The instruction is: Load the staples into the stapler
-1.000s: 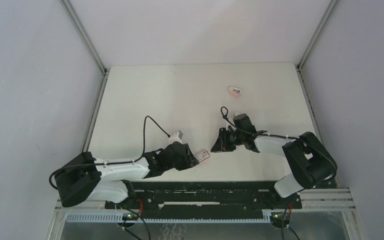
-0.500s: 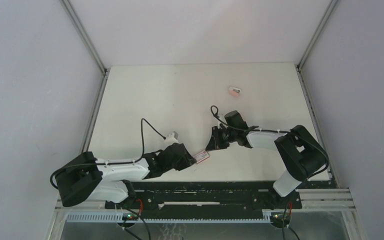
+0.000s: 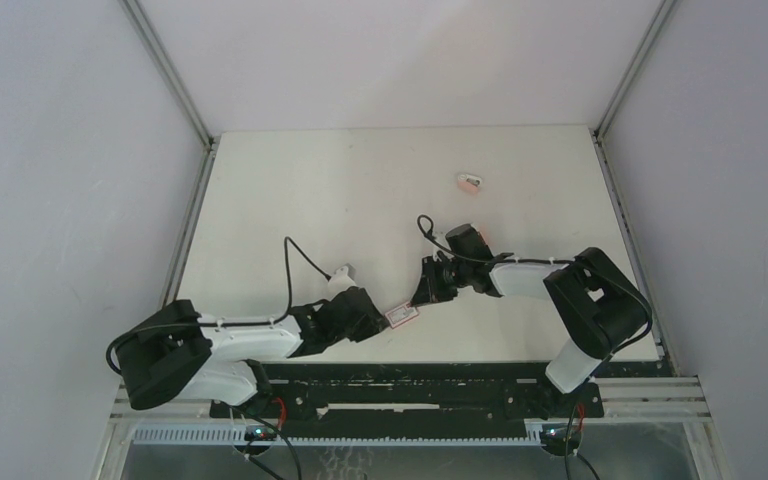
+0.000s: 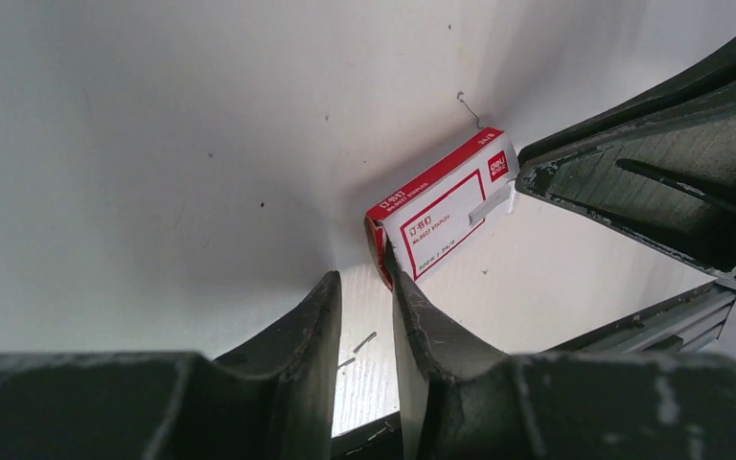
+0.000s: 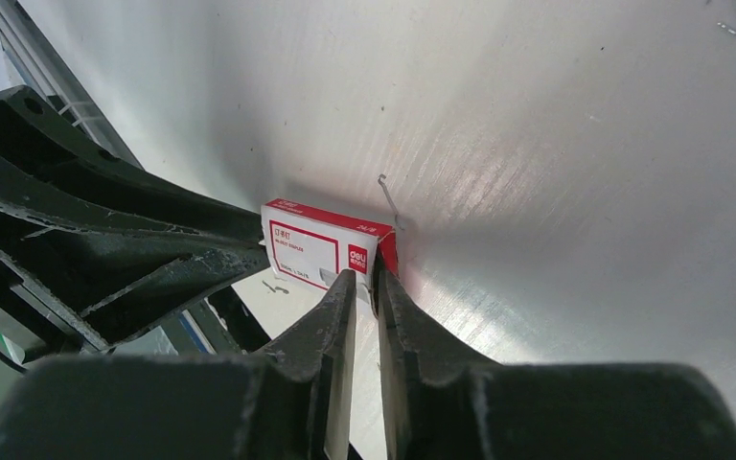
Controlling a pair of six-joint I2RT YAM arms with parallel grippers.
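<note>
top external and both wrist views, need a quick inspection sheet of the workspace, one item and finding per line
surface: white table, a few small dark specks in the wrist views
job's things: staple box, red with a white label, between the two grippers near the front edge; stapler not made out
clutter: bent staples loose by the box; pink and white object far back, too small to identify
grippers: left gripper closing on one end of the box; right gripper pinching the other end
cables: black cable loops off the left wrist, another off the right
surroundings: white walls, metal corner posts, black rail at the near edge
</note>
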